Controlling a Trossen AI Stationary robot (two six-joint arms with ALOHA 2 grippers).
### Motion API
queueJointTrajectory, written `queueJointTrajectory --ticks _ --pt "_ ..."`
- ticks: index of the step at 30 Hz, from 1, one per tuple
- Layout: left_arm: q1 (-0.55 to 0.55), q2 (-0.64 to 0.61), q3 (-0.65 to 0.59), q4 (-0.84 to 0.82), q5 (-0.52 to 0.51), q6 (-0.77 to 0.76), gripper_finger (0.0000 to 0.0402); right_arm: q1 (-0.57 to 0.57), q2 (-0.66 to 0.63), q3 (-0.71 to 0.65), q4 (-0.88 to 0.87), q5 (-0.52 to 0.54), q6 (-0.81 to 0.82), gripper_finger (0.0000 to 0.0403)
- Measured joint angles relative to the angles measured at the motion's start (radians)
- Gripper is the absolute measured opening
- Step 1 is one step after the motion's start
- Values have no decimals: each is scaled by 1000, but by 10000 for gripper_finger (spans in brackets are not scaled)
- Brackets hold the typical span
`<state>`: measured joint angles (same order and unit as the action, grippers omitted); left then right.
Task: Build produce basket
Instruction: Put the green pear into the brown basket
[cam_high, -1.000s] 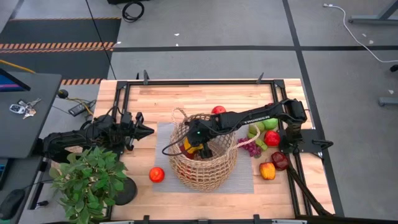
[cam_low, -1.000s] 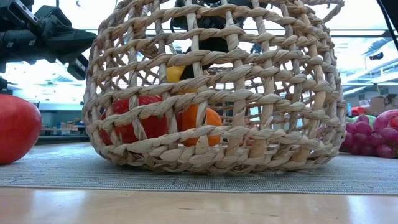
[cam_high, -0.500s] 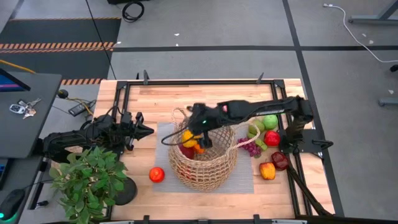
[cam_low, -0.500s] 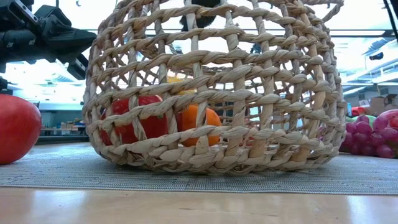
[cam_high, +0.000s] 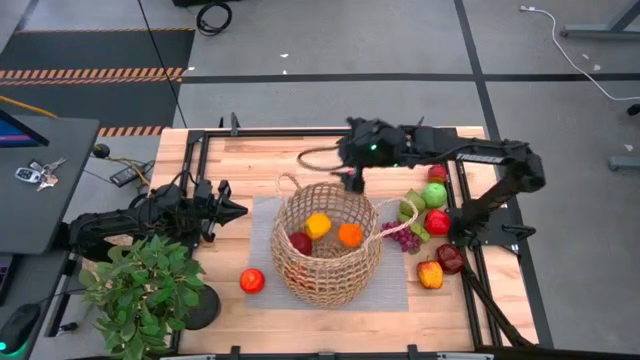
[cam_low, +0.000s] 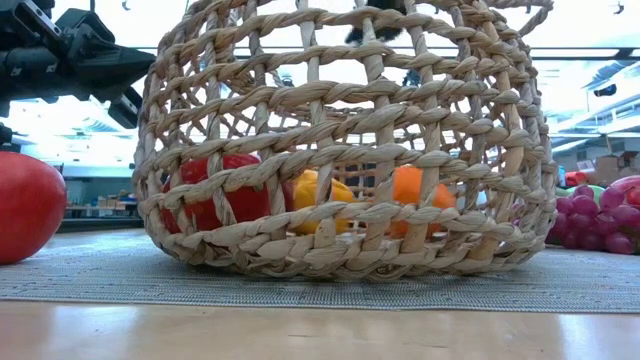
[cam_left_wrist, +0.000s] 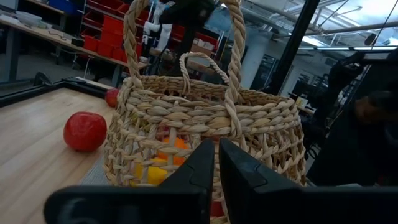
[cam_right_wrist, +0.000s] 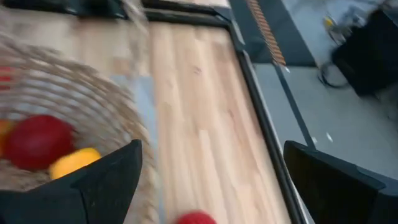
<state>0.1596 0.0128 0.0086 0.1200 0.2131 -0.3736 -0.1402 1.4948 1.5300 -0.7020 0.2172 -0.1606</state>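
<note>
Three toy fruits sit inside round tan wicker basket (cam_high: 327, 243). Right gripper (cam_high: 352, 176), spread and empty, hovers just beyond basket's far rim; left gripper (cam_high: 238, 210), pressed together, waits beside basket. Risk: snagging loop handle tips basket.

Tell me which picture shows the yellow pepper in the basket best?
The high view: it looks straight down into the basket and shows the whole yellow pepper between two other fruits. The low view and left wrist view only glimpse it through the weave. The right wrist view shows a blurry yellow piece.
</note>
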Motion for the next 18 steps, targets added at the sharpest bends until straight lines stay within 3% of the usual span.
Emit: queueJointTrajectory --ticks 9,18 --pt "0 0 0 0 0 1 31 -223 -227 -288 53 -28 46 393" --pt "0 0 0 0 0 1 33 -367 -342 -505 41 -145 61 393"
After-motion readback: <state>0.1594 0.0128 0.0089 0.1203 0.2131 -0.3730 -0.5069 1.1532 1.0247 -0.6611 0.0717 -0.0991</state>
